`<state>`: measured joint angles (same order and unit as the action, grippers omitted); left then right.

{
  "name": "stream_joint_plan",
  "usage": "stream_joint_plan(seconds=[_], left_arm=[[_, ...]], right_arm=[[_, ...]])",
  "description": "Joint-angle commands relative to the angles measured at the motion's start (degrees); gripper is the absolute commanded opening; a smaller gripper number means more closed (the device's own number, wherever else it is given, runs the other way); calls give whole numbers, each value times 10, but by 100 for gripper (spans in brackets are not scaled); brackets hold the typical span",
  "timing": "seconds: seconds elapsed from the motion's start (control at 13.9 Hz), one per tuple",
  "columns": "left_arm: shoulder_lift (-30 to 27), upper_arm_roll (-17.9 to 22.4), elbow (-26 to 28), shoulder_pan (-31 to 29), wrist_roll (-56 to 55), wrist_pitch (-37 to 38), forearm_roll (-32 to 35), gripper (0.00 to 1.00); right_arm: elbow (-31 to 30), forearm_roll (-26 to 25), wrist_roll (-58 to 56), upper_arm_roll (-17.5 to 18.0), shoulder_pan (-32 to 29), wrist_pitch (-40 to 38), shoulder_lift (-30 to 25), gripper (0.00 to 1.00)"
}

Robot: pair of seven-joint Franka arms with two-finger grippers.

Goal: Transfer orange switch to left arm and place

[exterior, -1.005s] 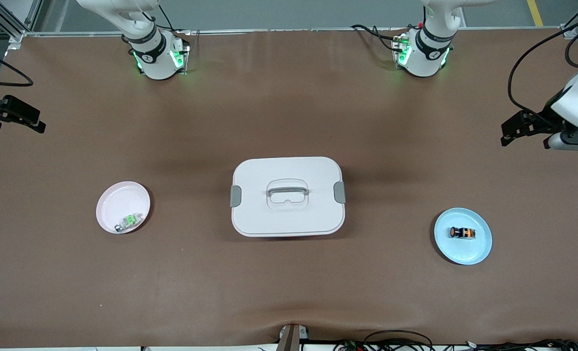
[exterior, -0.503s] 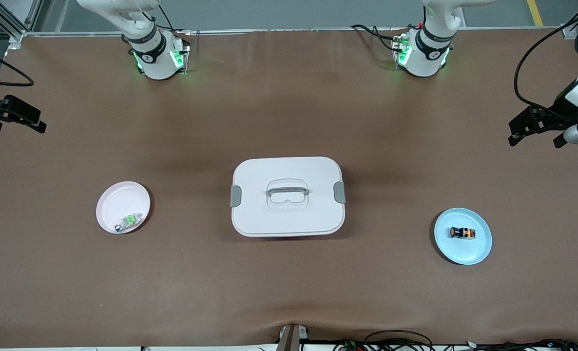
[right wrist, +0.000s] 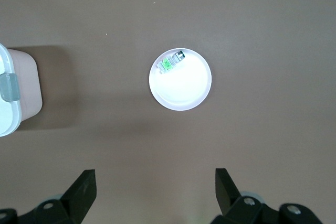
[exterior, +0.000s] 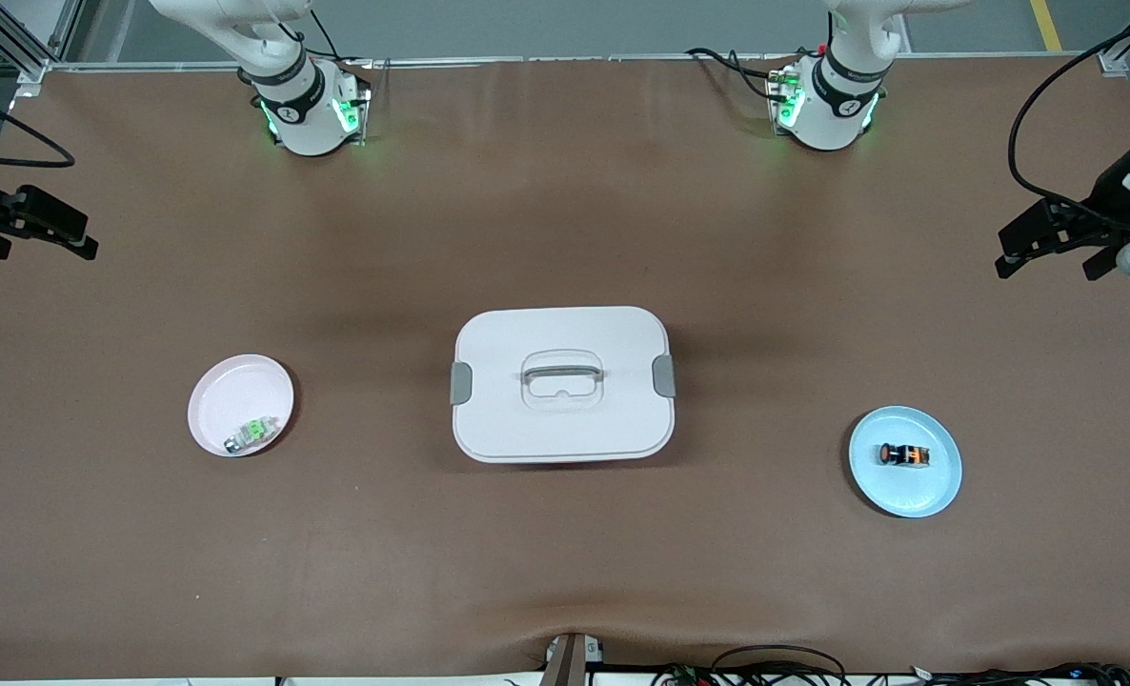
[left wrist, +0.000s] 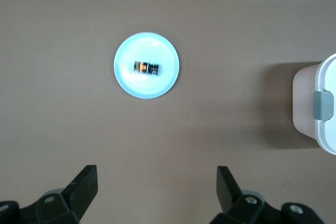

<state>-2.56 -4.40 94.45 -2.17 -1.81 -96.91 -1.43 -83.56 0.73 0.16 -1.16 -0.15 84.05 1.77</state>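
Observation:
The orange switch (exterior: 904, 455) lies on a light blue plate (exterior: 908, 495) toward the left arm's end of the table. In the left wrist view the switch (left wrist: 146, 68) sits in the middle of that plate (left wrist: 149, 87). The white box (exterior: 562, 381) stands shut at the table's middle, between the two plates. My left gripper (exterior: 1045, 271) hangs open and empty over the bare table at its arm's end; the wrist view shows the left gripper (left wrist: 156, 177) spread wide, well apart from the plate. My right gripper (exterior: 48, 252) waits open and empty over the right arm's end of the table, also wide (right wrist: 155, 178).
A pink plate (exterior: 236, 391) with a small green-and-silver component (exterior: 249, 433) lies toward the right arm's end. The box's edge with a grey latch shows in both wrist views (left wrist: 323, 108) (right wrist: 13, 98). Brown table cover spreads all round; cables run along its front edge.
My left gripper has drifted a little toward its end of the table and turned slightly. My right gripper has barely shifted. Switch, plates and box lie as before.

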Motion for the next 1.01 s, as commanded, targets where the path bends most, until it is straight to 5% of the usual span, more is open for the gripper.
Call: stream_joint_plan(seconds=[0.0, 0.93], left_arm=[[8, -14, -17, 0, -31, 33, -5, 100], [7, -18, -17, -6, -25, 43, -2, 100]], right_arm=[[-3, -13, 1, 2, 2, 1, -9, 100], [19, -15, 16, -2, -1, -13, -11, 100]])
